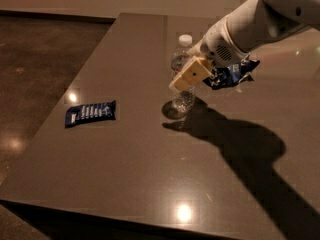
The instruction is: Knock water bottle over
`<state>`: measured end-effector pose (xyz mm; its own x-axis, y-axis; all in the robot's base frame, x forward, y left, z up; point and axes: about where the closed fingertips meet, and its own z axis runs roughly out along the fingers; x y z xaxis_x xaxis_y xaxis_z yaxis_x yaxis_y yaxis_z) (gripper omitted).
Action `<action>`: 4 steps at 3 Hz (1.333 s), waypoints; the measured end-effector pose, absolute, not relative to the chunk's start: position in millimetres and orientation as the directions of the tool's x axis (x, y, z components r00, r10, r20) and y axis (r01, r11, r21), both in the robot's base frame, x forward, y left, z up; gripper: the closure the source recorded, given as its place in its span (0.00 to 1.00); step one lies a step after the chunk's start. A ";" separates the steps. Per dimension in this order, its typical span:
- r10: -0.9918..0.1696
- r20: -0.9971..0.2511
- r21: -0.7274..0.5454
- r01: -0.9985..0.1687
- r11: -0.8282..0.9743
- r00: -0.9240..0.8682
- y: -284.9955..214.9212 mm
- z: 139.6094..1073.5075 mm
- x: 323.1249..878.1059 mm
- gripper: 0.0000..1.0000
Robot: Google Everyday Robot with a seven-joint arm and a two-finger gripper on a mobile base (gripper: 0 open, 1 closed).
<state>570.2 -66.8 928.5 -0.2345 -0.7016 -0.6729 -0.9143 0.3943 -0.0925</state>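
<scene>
The water bottle (pixel 182 71) stands upright near the middle of the grey table (pixel 125 164). It is clear ribbed plastic with a white cap. My gripper (pixel 186 76) comes in from the upper right on a white arm. Its cream-coloured fingers cover the bottle's middle, where its label band would be, and appear to touch the bottle.
A flat blue snack bag (pixel 91 113) lies on the table's left side. A crumpled blue bag (pixel 231 75) lies behind my arm, to the right of the bottle. The table's left edge drops to a dark floor (pixel 35 69). My arm's shadow falls across the right half.
</scene>
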 end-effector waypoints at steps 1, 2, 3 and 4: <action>-0.692 -0.686 -0.089 -0.918 0.386 -0.225 -63.7 932.7 568.4 0.51; -0.699 -0.677 -0.084 -0.919 0.384 -0.231 -68.4 944.0 564.4 0.74; -0.751 -0.608 -0.091 -0.917 0.387 -0.257 -80.0 958.4 560.6 0.96; -0.837 -0.467 -0.103 -0.922 0.372 -0.285 -94.3 959.8 554.6 1.00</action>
<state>554.6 -94.3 959.8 -0.2851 -0.8368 -0.4674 -0.9225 0.3720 -0.1033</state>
